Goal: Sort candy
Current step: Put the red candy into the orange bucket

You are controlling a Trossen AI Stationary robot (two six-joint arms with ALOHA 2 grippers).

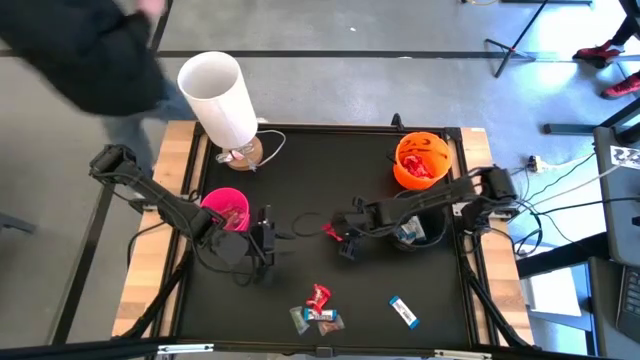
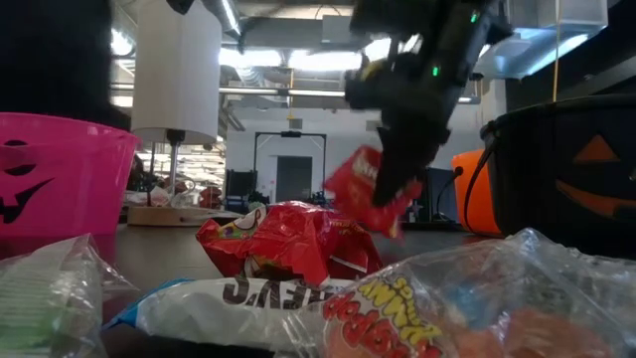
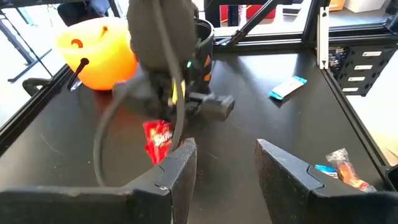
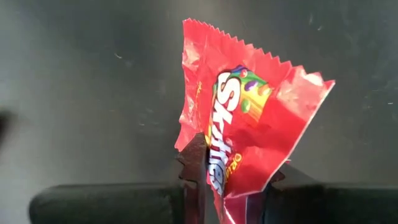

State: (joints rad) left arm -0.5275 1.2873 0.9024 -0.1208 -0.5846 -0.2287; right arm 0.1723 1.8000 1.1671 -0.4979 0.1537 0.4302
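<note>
The right end effector is grasping a red candy packet above the desk, while the left end effector is waiting released.

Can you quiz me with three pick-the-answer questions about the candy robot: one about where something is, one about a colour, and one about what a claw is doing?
1. Where is the pink bowl?
A. beside the left gripper
B. beside the orange bowl
C. at the table's front edge

2. What colour is the wrapper in the right gripper?
A. blue
B. silver
C. red

3. What is the left gripper doing?
A. squeezing a candy
B. open, holding nothing
C. inside a bowl

Answers:
1. A: the high view shows the pink bowl beside the left arm's gripper.
2. C: the right wrist view shows a red Skittles packet.
3. B: its fingers stand apart with nothing between them.
</note>
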